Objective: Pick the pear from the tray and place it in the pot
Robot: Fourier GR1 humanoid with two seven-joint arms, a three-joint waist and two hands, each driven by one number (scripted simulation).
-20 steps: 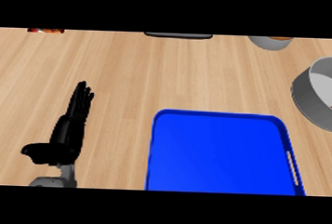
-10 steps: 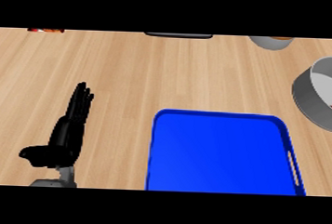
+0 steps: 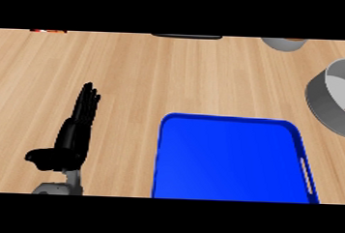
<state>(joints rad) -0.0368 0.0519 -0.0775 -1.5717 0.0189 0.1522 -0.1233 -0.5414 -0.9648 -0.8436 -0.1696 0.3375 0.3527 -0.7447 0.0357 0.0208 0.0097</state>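
Head view: blue tray (image 3: 231, 159) on the wooden tabletop (image 3: 169, 75), the grey pot (image 3: 320, 102) just beyond the tray's far right corner, the left hand (image 3: 69, 144) left of the tray with fingers straight, together and holding nothing; the pear's place cannot be told.

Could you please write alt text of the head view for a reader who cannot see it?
A blue tray lies on a wooden counter, with a grey pot cut off at the right edge. The left robot hand rests open at the lower left, fingers straight. The pear's place cannot be told.
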